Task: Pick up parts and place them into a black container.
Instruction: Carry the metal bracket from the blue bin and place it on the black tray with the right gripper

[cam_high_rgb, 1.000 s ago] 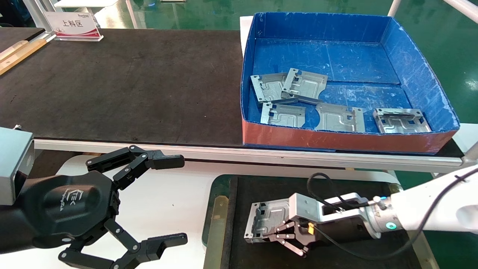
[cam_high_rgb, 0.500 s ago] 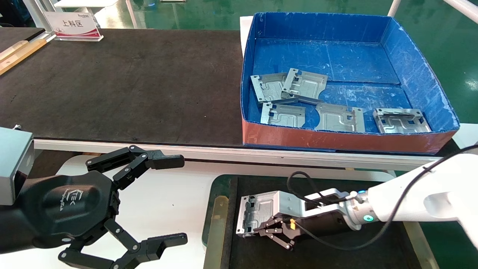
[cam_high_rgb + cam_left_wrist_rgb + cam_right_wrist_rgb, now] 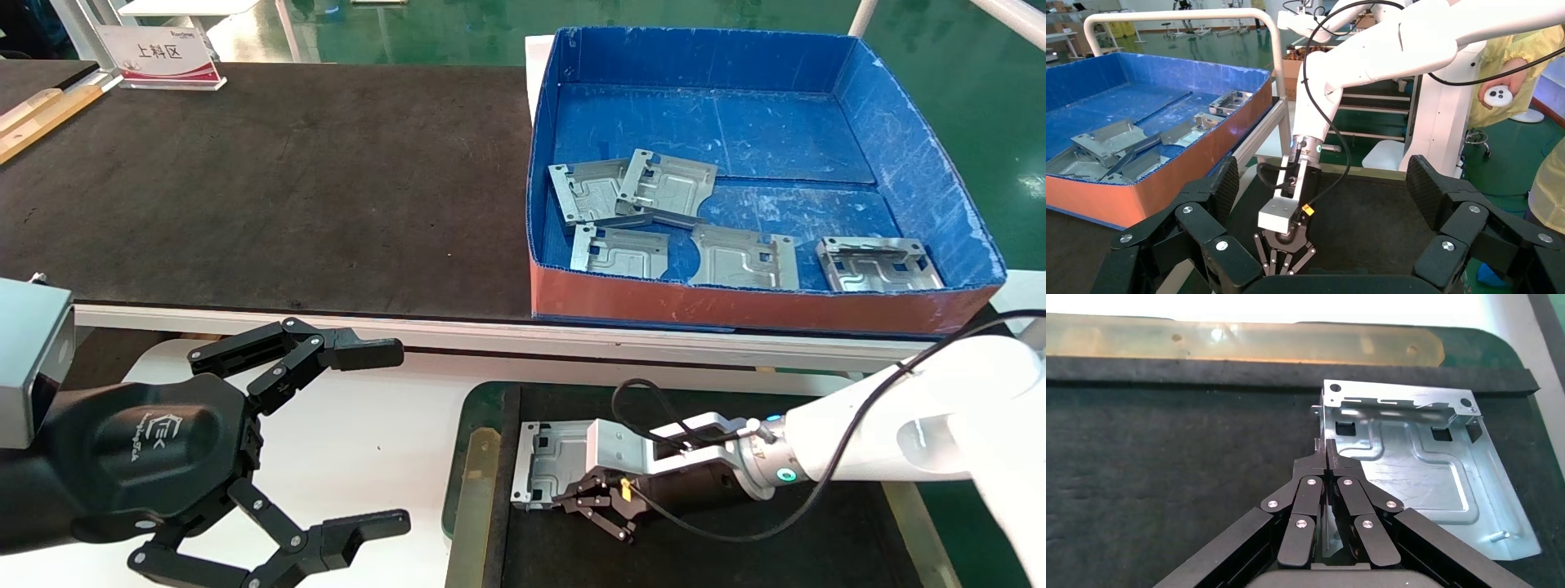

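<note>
Over on the left, the black left claw (image 3: 372, 437) hangs above the white bench (image 3: 384, 441) with its fingers spread wide, nothing between them. Next comes the shallow black container with the dark green rim and brass-coloured side strip (image 3: 482, 482), sitting on the near side of the bench. Down inside it, the right claw (image 3: 564, 494) is pinched tight on the near edge of a flat silver-grey stamped sheet-metal part (image 3: 556, 461), which sits low over the tray's black floor, close to the strip side; contact with the floor cannot be judged. Further right and farther back, the deep blue box with the orange-red front (image 3: 735, 306) holds five more silver-grey parts (image 3: 744, 257), two of them overlapping at its left end.
</note>
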